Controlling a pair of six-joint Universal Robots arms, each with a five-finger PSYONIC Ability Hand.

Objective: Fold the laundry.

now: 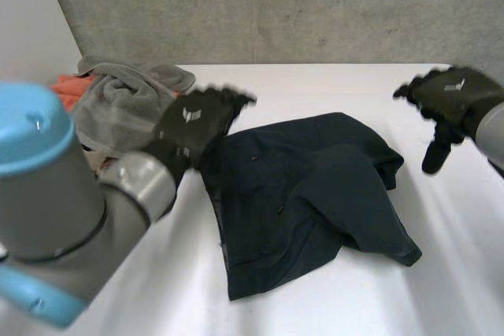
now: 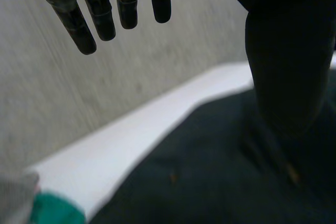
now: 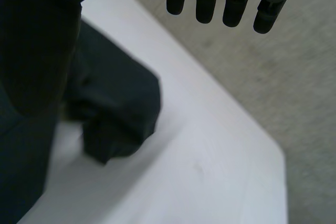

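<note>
A dark navy garment [image 1: 307,194] lies crumpled in the middle of the white table [image 1: 441,273]. My left hand [image 1: 197,120] hovers over its left edge with straight fingers [image 2: 100,11] and holds nothing; the navy cloth [image 2: 220,177] lies below the palm. Off the garment's right side my right hand [image 1: 450,100] hangs above the table, its fingers [image 3: 207,1] straight and empty. A folded corner of the garment [image 3: 118,114] lies to that hand's left.
A pile of laundry sits at the table's back left: a grey towel [image 1: 126,100] on top, orange cloth [image 1: 69,88] behind it, and a bit of green cloth [image 2: 52,211]. A grey wall [image 1: 276,5] stands behind the table.
</note>
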